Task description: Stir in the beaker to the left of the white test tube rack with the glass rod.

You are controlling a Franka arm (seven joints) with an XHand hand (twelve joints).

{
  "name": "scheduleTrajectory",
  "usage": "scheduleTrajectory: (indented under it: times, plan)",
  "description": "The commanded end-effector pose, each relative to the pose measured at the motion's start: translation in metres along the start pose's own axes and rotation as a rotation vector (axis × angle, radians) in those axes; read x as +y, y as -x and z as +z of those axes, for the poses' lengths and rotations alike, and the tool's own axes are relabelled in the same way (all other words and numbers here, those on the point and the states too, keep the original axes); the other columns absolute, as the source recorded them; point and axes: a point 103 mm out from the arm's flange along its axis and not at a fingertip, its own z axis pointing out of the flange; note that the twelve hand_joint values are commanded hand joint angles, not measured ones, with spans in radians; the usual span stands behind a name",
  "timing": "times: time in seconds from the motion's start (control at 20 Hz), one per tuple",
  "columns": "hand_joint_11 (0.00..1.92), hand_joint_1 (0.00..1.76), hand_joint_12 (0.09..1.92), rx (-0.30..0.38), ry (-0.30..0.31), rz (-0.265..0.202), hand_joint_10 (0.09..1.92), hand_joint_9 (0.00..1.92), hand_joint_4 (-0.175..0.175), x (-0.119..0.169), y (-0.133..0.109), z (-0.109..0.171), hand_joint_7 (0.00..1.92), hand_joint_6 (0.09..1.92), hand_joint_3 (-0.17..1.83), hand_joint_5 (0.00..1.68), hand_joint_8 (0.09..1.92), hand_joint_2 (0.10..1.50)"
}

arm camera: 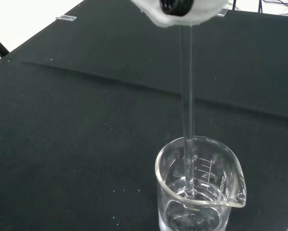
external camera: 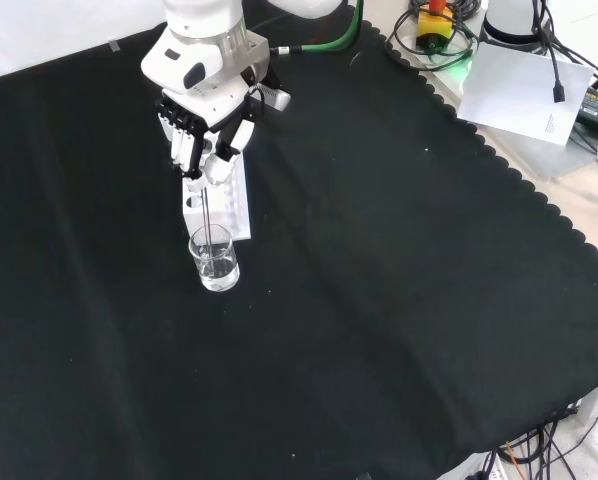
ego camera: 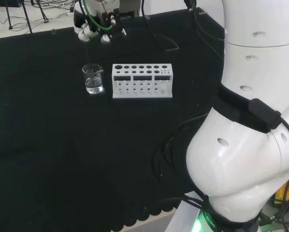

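Note:
A small clear glass beaker (ego camera: 93,79) (external camera: 215,262) (arm camera: 197,192) with some clear liquid stands just left of the white test tube rack (ego camera: 142,80) in the head view. The hand (ego camera: 93,25) (external camera: 206,130) (arm camera: 178,10) hangs above the beaker, its fingers curled round the top of a thin glass rod (external camera: 211,215) (arm camera: 186,91). The rod hangs nearly upright, and its lower end dips into the liquid inside the beaker. In the front view the rack (external camera: 229,205) lies partly behind the hand.
Black cloth covers the bench (ego camera: 48,145), with a scalloped front edge. Cables and tripod legs lie on the floor beyond the far edge in the head view. The arm's white links (ego camera: 251,121) stand at the right of the head view. Papers and electronics (external camera: 519,80) sit off the cloth.

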Motion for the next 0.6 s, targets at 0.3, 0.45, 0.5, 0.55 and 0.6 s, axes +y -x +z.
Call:
scheduleTrajectory:
  times: [0.3,0.45,0.5,0.55,0.6]
  plan:
    - [1.59,1.30,0.87,-0.016,-0.006,0.042,0.88,1.60,-0.175,-0.019,0.016,-0.007,1.11,0.50,0.03,1.10,1.11,1.05]
    - [1.59,1.30,0.87,-0.019,-0.008,0.044,0.88,1.60,-0.175,-0.026,0.014,-0.010,1.11,0.50,0.02,1.10,1.11,1.05]
    - [1.59,1.30,0.87,-0.020,-0.009,0.043,0.88,1.60,-0.175,-0.027,0.012,-0.010,1.11,0.50,0.02,1.10,1.11,1.05]
    - [1.59,1.30,0.87,-0.020,-0.009,0.041,0.88,1.60,-0.175,-0.027,0.010,-0.009,1.11,0.50,0.02,1.10,1.11,1.05]
    - [1.59,1.30,0.87,-0.019,-0.010,0.038,0.88,1.60,-0.175,-0.027,0.008,-0.009,1.11,0.50,0.02,1.10,1.11,1.05]
